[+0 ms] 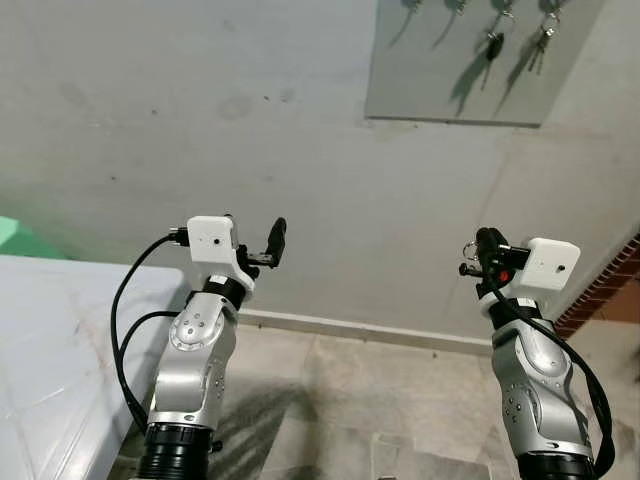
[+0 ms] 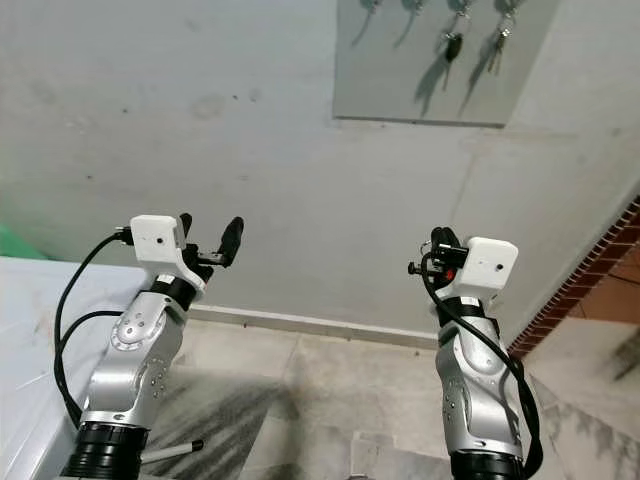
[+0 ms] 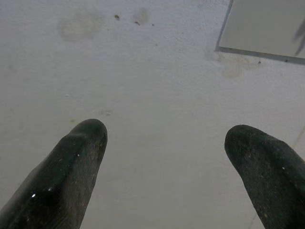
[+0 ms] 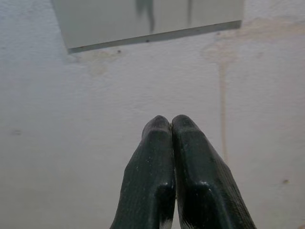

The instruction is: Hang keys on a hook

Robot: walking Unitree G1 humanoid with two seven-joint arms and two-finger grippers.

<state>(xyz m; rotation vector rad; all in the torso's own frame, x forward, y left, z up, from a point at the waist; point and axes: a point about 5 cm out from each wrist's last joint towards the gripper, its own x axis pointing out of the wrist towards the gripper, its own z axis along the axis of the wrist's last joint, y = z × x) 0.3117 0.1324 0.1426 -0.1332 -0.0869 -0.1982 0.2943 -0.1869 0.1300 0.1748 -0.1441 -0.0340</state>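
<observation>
Right gripper (image 4: 171,125) raised toward the wall (image 1: 200,130), fingers pressed flat together; a small metal ring juts out by its fingers in the head views, can't tell if it's held. Board (image 1: 440,85) with hooks sits above it on the wall; two sets of keys (image 1: 495,42) hang there. Left gripper (image 3: 164,138) also raised, well apart from the right one, fingers spread wide with nothing between them. White table (image 1: 50,330) beside the left arm.
</observation>
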